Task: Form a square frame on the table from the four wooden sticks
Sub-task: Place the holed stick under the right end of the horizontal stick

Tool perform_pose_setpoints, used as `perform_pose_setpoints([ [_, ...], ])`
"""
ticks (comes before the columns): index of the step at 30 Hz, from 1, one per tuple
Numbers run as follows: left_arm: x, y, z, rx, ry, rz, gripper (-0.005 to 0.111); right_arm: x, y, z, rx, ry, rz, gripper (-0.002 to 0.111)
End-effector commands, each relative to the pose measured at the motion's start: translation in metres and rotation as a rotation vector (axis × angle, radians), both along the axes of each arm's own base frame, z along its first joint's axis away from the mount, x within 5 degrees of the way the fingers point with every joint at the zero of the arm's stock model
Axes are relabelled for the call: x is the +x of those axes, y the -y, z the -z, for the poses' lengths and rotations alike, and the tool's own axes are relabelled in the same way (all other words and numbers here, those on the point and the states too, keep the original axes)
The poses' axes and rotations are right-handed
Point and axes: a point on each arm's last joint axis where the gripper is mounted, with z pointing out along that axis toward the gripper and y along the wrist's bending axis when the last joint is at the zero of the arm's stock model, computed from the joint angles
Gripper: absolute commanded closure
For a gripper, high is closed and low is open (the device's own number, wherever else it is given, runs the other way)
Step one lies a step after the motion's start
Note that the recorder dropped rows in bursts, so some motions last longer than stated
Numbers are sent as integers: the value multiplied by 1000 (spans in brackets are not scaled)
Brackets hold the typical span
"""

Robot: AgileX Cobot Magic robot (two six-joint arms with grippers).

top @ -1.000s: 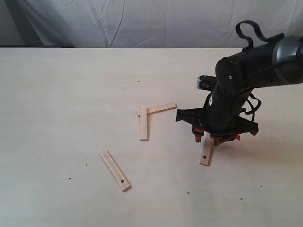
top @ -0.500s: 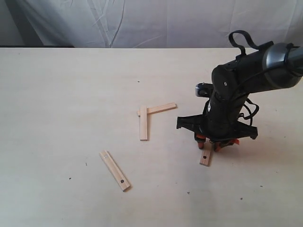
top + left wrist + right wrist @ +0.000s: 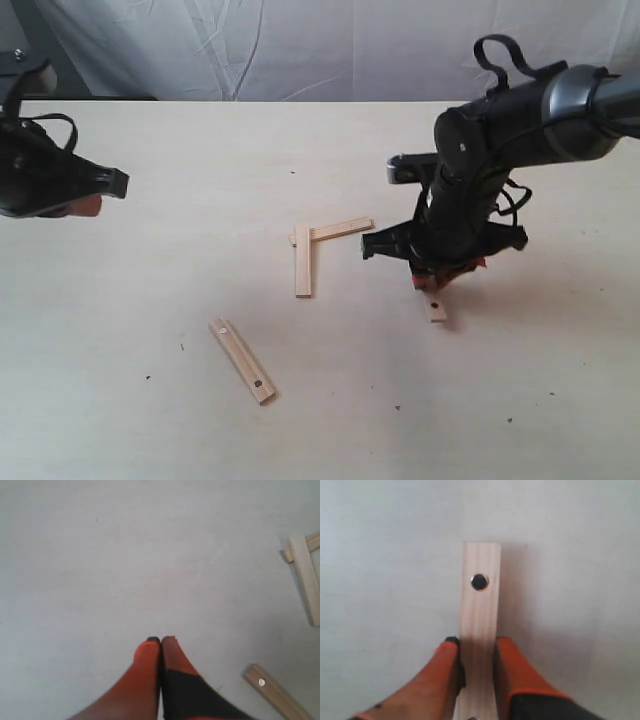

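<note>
Two wooden sticks form an L at the table's middle: one upright stick (image 3: 303,261) and one slanted stick (image 3: 338,230) crossing at its far end. A third stick (image 3: 242,361) lies loose nearer the front left, also in the left wrist view (image 3: 275,695). My right gripper (image 3: 437,281) is shut on the fourth stick (image 3: 437,308), whose free end with a dark hole (image 3: 479,581) pokes out past the orange fingers (image 3: 512,670). My left gripper (image 3: 161,640) hangs shut and empty over bare table (image 3: 150,250) at the far left.
A white cloth backdrop (image 3: 300,45) runs behind the table's far edge. The L of sticks shows at the edge of the left wrist view (image 3: 306,575). A few dark specks dot the tabletop.
My right gripper closed on the fourth stick. The left arm has come into the exterior view at the far left.
</note>
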Motion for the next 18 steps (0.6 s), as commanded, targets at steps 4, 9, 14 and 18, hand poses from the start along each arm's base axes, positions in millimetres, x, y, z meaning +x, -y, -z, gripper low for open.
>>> perform_pose_setpoints([
  [4, 24, 11, 30, -129, -19, 14, 107, 37, -19, -36, 33, 119, -174, 108],
  [9, 30, 14, 46, -156, -60, 32, 107, 52, -30, -29, 53, 124, -179, 108],
  [14, 33, 15, 56, -174, -89, 13, 107, 61, -38, -11, 67, 88, -176, 108],
  [18, 35, 16, 59, -184, -98, 5, 107, 62, -45, 2, 110, 39, -170, 108],
])
